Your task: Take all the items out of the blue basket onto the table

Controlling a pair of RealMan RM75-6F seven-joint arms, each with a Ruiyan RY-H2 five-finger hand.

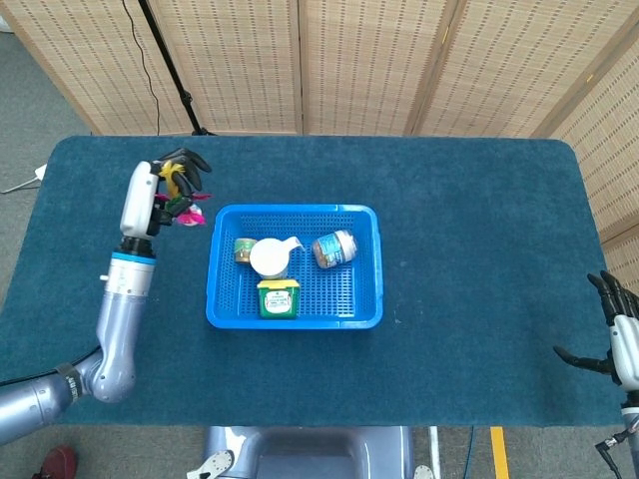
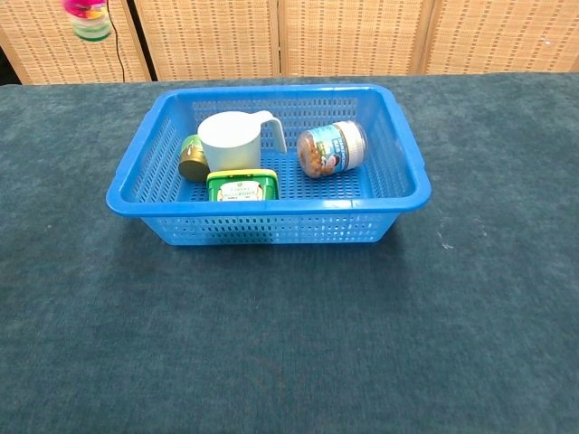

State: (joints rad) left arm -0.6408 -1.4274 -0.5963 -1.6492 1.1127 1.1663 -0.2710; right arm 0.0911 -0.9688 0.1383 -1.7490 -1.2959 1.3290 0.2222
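Observation:
My left hand (image 1: pixel 172 182) is raised to the left of the blue basket (image 1: pixel 364 267) and holds a feathered shuttlecock (image 1: pixel 186 210); its base shows at the top left of the chest view as shuttlecock (image 2: pixel 88 18). Inside the basket (image 2: pixel 403 154) stand a white mug (image 2: pixel 232 141), a small green-lidded jar (image 2: pixel 192 158), a green tin (image 2: pixel 242 186) and a clear jar lying on its side (image 2: pixel 331 148). My right hand (image 1: pixel 617 339) hangs open by the table's right edge.
Wicker screens stand behind the table. A tripod leg (image 1: pixel 170 65) rises at the back left. Dark teal cloth (image 1: pixel 469 230) covers the table around the basket.

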